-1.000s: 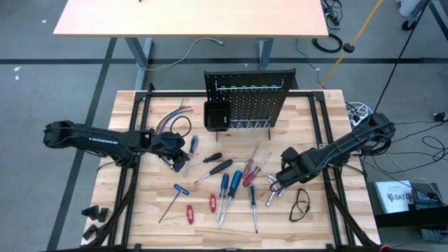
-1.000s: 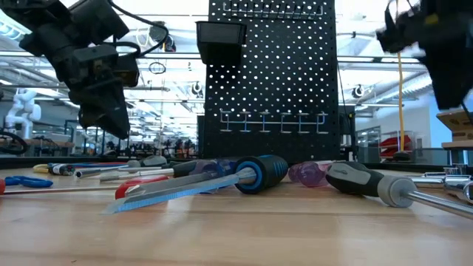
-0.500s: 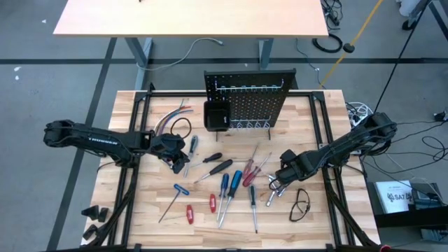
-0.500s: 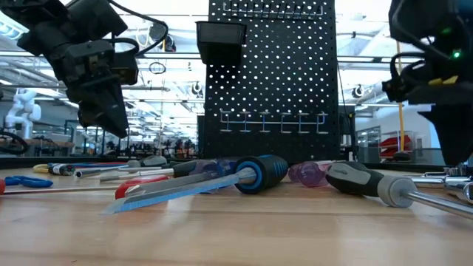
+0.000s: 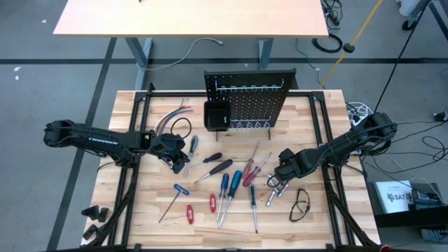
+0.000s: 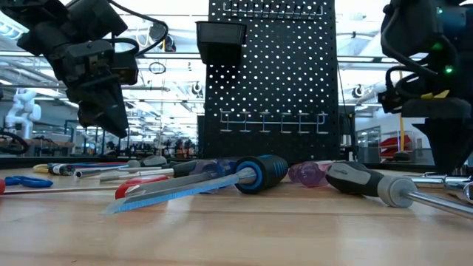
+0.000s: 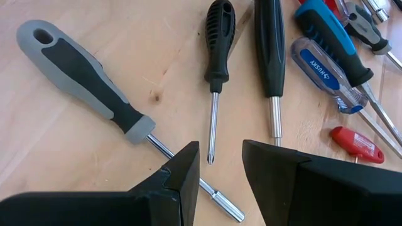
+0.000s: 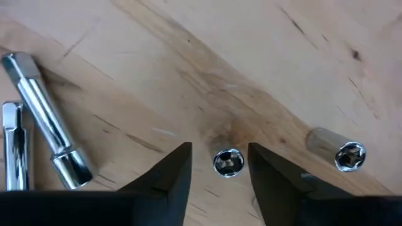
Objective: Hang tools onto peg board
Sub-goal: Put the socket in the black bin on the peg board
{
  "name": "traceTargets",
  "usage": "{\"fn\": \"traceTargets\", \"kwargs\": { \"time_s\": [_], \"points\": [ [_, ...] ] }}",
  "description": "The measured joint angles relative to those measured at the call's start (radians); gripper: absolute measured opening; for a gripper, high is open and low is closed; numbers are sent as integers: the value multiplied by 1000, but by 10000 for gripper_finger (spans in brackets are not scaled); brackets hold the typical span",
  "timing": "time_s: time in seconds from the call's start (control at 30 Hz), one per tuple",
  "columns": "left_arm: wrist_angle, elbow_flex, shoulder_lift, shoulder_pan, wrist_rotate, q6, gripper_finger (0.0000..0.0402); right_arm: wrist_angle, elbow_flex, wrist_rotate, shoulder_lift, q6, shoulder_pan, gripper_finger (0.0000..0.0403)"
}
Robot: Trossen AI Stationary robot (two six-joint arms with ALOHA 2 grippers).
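My right hand (image 8: 218, 164), fingers spread, straddles a socket (image 8: 227, 162) on the table (image 8: 264, 69). Centre it, then pinch. Left hand (image 7: 220, 164) spread over a screwdriver (image 7: 217, 69). Peg board (image 5: 248, 98) behind.

**Table layout, as I see it**

Peg board (image 5: 250, 99) stands at the table's (image 5: 318, 213) far edge, bin (image 5: 216, 115) on its front. Tools (image 5: 225, 187) lie scattered before it; wire bundle (image 5: 175, 120) to its left, glasses (image 5: 300, 205) front right.
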Motion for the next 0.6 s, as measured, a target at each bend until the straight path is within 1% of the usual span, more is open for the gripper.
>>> {"fn": "traceTargets", "kwargs": {
  "time_s": [0.13,0.3,0.4,0.47,0.6],
  "points": [
    [0,0,0,0,0,0,127,8,-16,0,0,5,0,126],
    [0,0,0,0,0,1,127,78,-55,2,-3,7,0,118],
    [-1,0,0,0,0,1,127,90,-63,3,-4,7,0,109],
    [-1,0,0,0,0,1,127,94,-64,1,-4,7,0,96],
    [0,0,0,0,0,1,127,94,-64,-2,-3,7,0,57]
  ]
}}
